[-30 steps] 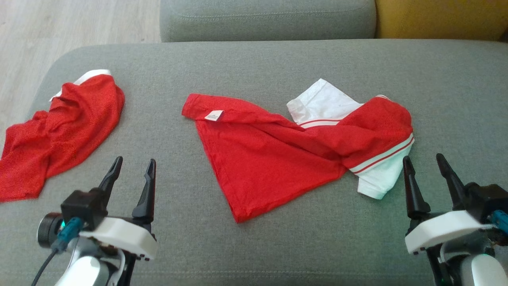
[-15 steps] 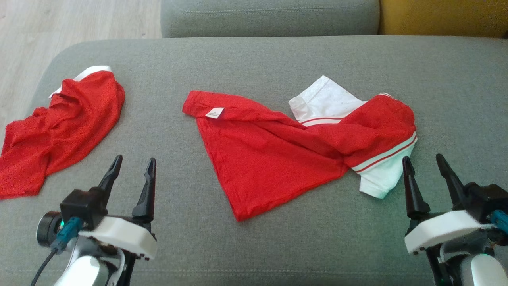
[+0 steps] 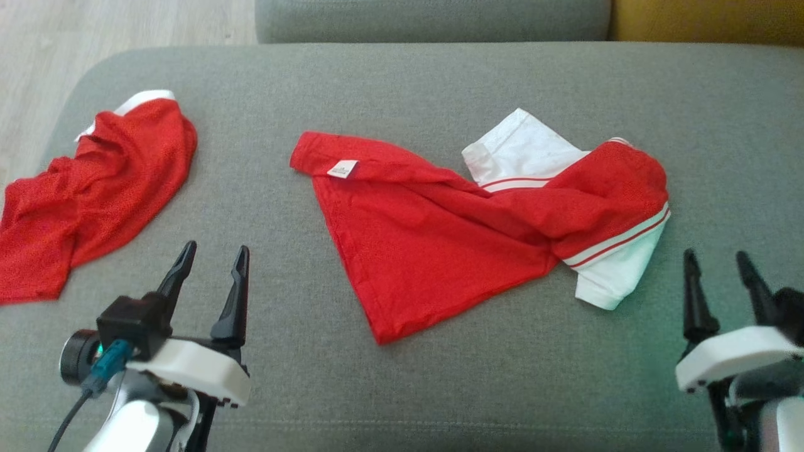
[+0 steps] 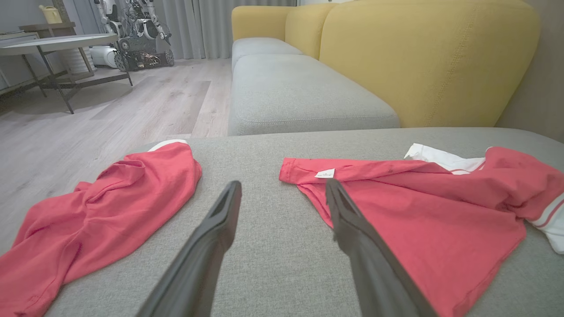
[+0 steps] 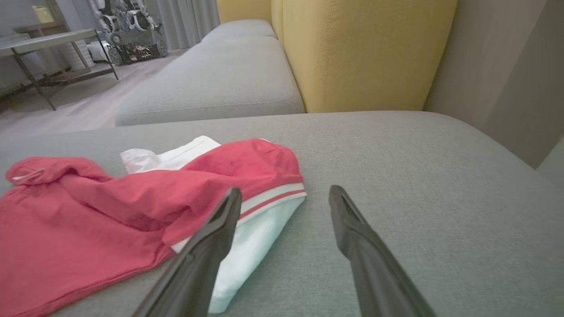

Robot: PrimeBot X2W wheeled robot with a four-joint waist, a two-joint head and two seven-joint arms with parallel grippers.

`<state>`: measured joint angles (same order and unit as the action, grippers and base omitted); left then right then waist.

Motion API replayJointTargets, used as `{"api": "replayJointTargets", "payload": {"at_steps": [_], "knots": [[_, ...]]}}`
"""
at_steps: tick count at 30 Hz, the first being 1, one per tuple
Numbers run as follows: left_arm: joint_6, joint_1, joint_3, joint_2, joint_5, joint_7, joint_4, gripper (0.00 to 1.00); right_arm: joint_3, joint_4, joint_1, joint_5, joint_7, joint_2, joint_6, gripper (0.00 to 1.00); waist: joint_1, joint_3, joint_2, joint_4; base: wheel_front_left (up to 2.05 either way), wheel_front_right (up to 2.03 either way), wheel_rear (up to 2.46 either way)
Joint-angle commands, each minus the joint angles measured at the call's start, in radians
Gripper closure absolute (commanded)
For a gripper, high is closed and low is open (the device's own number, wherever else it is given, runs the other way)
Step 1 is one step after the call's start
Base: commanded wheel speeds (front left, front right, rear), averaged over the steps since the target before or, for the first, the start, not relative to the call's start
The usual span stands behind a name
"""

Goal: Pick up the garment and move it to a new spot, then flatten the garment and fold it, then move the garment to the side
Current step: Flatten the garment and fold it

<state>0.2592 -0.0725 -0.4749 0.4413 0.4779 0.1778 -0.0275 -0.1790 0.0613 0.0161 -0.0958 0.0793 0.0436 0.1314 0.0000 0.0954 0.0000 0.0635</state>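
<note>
Two garments: a red-and-white garment (image 3: 440, 245) ahead between the left gripper (image 3: 215, 247) and right gripper (image 3: 716, 254), a red garment (image 3: 94, 188) left of the left one.

Grey sofa seat (image 3: 440, 75), yellow backrest (image 4: 432, 57), pale wood floor (image 4: 110, 114), round table (image 4: 53, 43)

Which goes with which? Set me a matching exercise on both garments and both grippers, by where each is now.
1 striped garment
2 crumpled red garment
3 left gripper
4 right gripper

a open, near the white sleeve
b left edge of the cushion
c open, facing the gap between garments
d mid-cushion, label showing

Pairs: 1-d, 2-b, 3-c, 4-a
</note>
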Motion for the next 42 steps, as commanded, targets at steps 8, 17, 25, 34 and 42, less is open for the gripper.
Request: {"api": "replayJointTargets", "payload": {"at_steps": [8,17,25,34,42], "knots": [[-0.022,-0.117,0.033,0.011,-0.004,0.027,-0.018,0.0,0.016,0.093,-0.148,0.034,0.034,0.007,-0.001,0.0,0.0,0.085,0.0,0.025,0.0,0.0,0.0],[-0.044,-0.163,0.028,-0.011,-0.004,0.05,0.009,0.0,0.003,0.196,-0.206,0.027,0.103,0.007,-0.001,0.0,0.0,0.146,0.0,0.05,0.0,0.0,0.0],[-0.053,-0.176,0.031,-0.024,-0.004,0.065,0.034,0.0,-0.012,0.211,-0.213,-0.04,0.137,0.007,-0.001,1.0,0.0,0.158,0.0,0.044,0.0,0.0,0.0],[-0.052,-0.169,0.036,-0.022,-0.004,0.072,0.042,0.0,-0.065,0.114,-0.141,-0.125,0.098,0.007,-0.001,1.0,0.0,0.139,0.0,0.012,0.0,0.0,0.0],[-0.054,-0.169,0.033,-0.02,-0.003,0.074,0.046,0.0,-0.058,0.048,-0.124,-0.119,0.095,0.007,-0.001,1.0,0.0,0.121,0.0,0.001,0.0,0.0,0.0]]}}
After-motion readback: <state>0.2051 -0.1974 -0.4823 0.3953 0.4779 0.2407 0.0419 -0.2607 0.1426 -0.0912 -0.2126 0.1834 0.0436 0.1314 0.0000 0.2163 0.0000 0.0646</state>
